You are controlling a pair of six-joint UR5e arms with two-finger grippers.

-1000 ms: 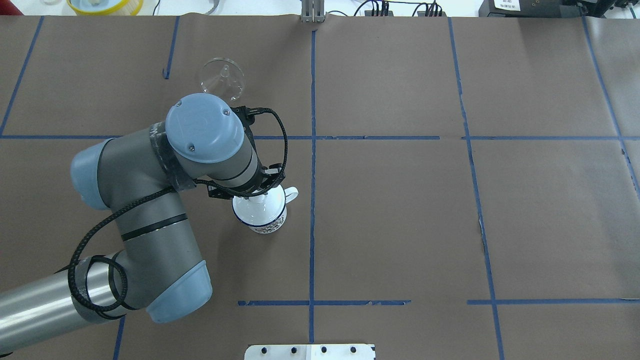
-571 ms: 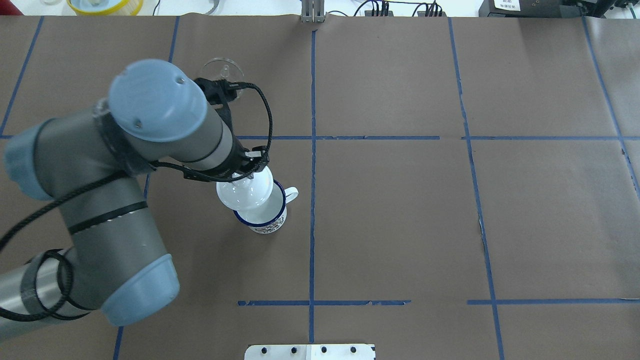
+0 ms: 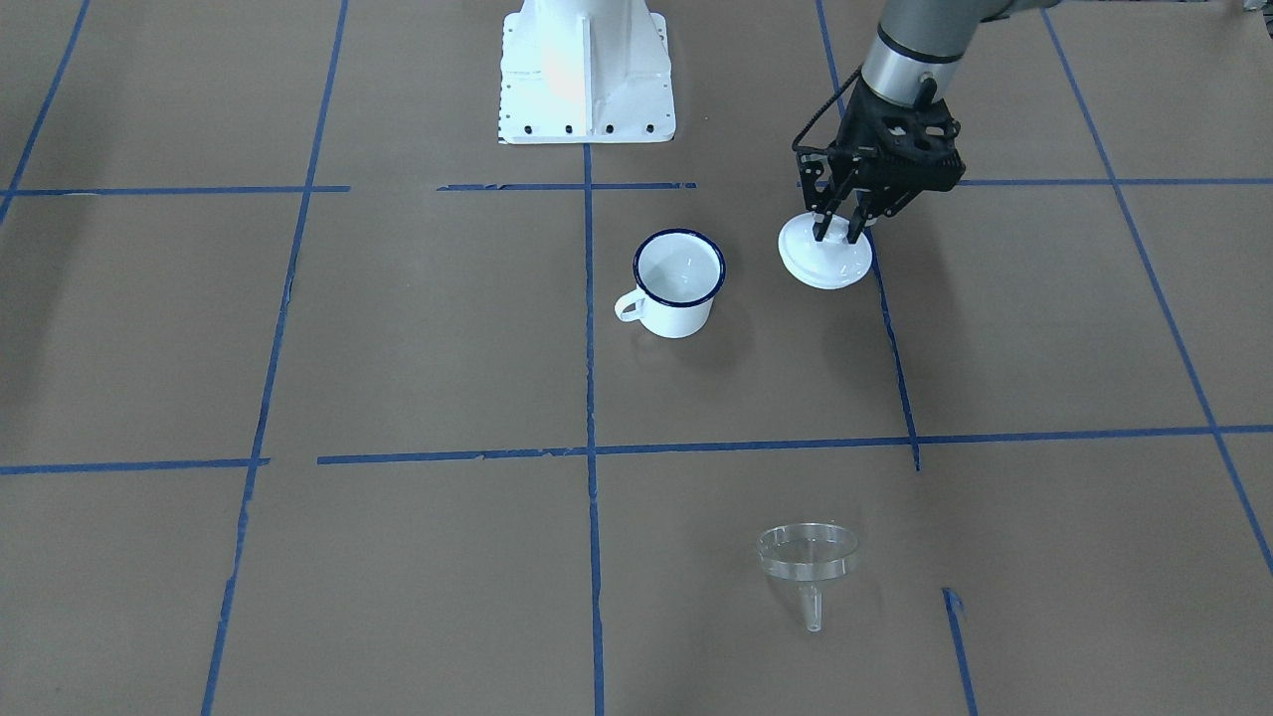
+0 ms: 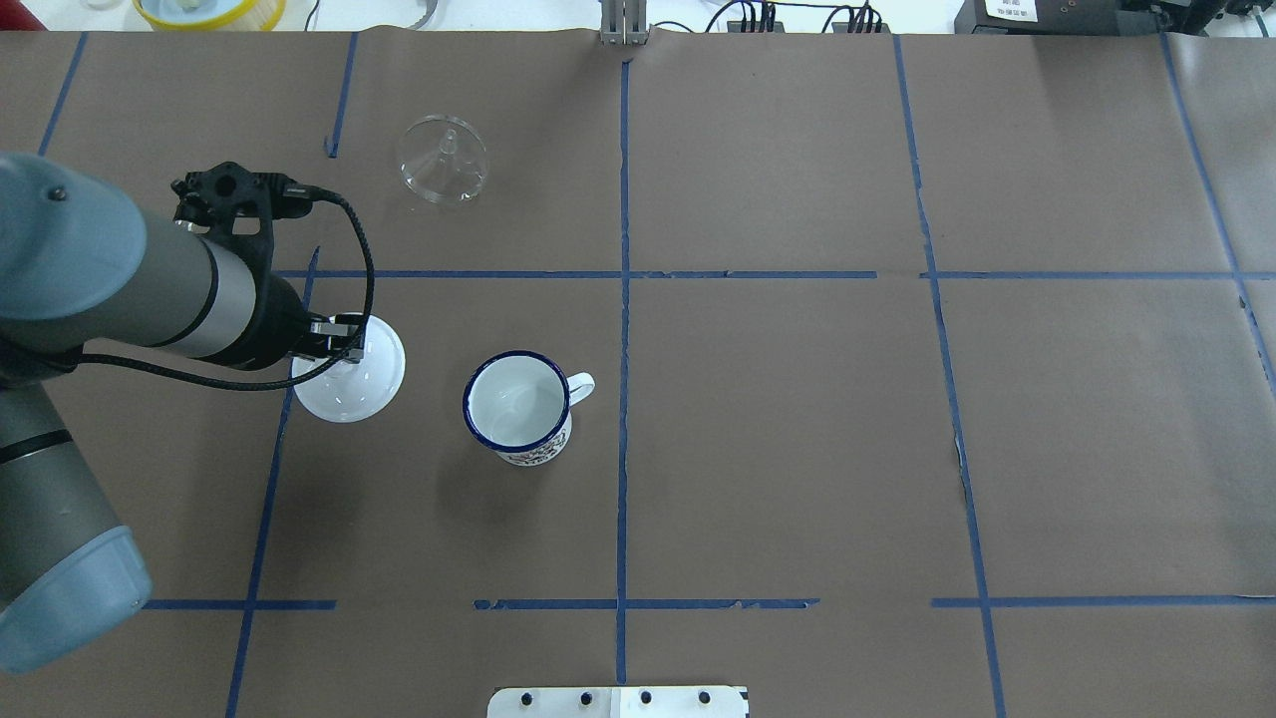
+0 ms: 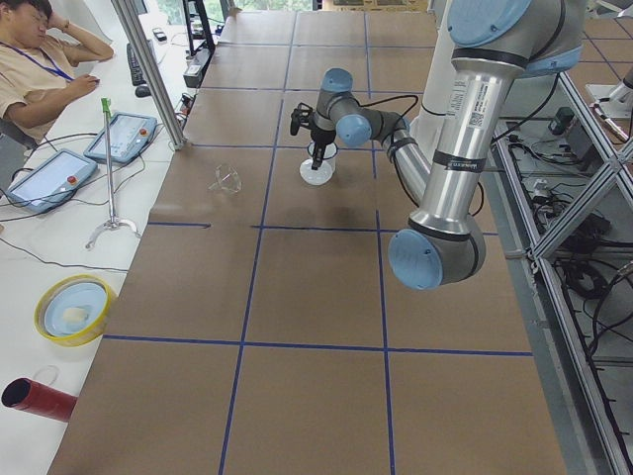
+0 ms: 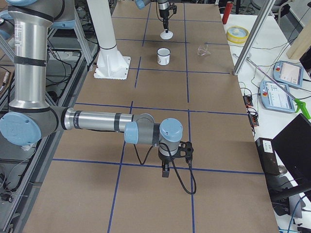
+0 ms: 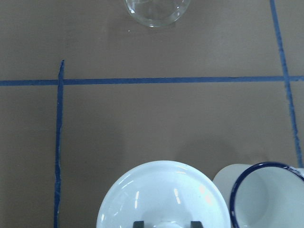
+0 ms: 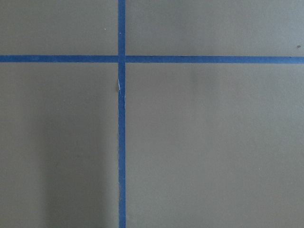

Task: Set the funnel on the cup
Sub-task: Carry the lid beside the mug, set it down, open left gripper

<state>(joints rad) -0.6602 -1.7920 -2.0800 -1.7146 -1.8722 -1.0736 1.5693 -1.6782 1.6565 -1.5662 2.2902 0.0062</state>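
Note:
The cup (image 4: 518,407), a white enamel mug with a dark blue rim, stands open near the table's middle, and also shows in the front view (image 3: 678,278). The clear funnel (image 4: 443,160) lies on the far side of the table, tipped on its side. My left gripper (image 4: 337,347) is shut on the knob of a round white lid (image 4: 359,389) and holds it well above the table, left of the cup and apart from it (image 3: 825,261). My right gripper (image 6: 165,174) hangs over bare table far from both; I cannot tell whether it is open or shut.
The brown table cover carries a grid of blue tape lines (image 4: 623,299). The white robot base plate (image 3: 587,70) sits at the near edge. A yellow-rimmed dish (image 4: 209,10) stands beyond the far left edge. A seated person (image 5: 40,59) and tablets are off that side.
My left gripper lifted the white lid off the cup and carried it to the left. The cup now stands uncovered. The funnel has not moved.

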